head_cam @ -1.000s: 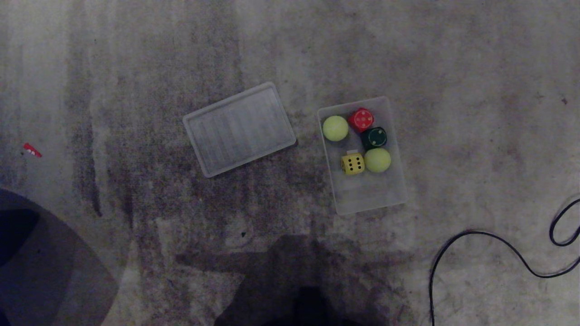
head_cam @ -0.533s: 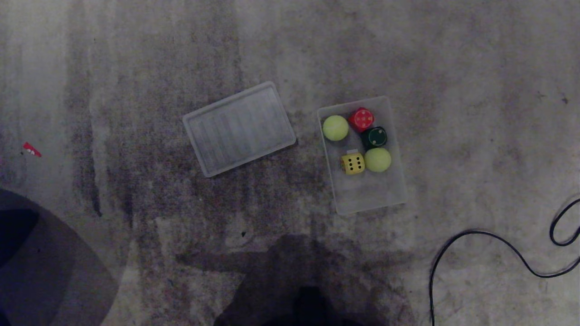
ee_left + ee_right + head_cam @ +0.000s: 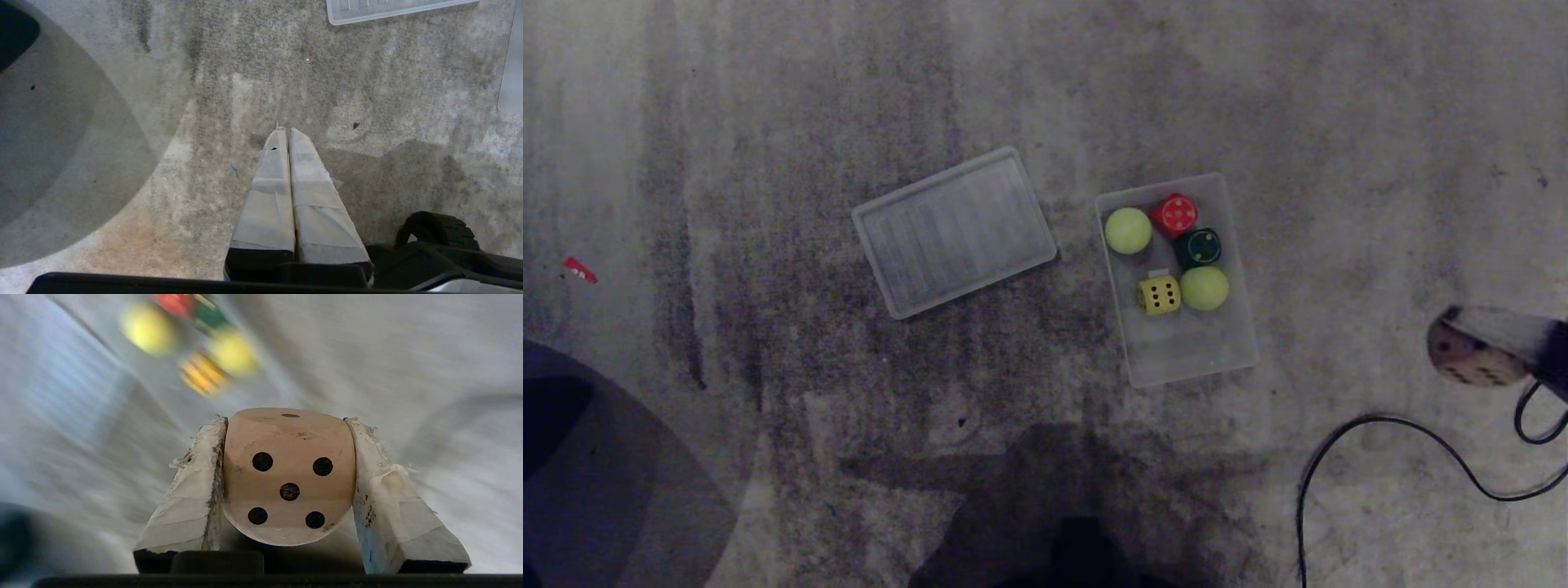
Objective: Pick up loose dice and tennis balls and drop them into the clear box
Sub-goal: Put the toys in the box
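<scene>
Right tool (image 3: 1462, 359) clamped on beige die (image 3: 288, 477), well right of clear box (image 3: 1241, 359).

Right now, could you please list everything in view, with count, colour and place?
clear box: one, translucent, on the floor, centre-right.
tennis balls: two, yellow-green, in the box.
dice in the box: three, red, dark green, yellow.
beige die: one, dark dots, held at the right edge.
lid: one, translucent, left of the box.
cable: one, black, lower right.
red scrap: one, far left.
left claw: shut, empty, over the floor.
right claw: shut on the beige die.
</scene>
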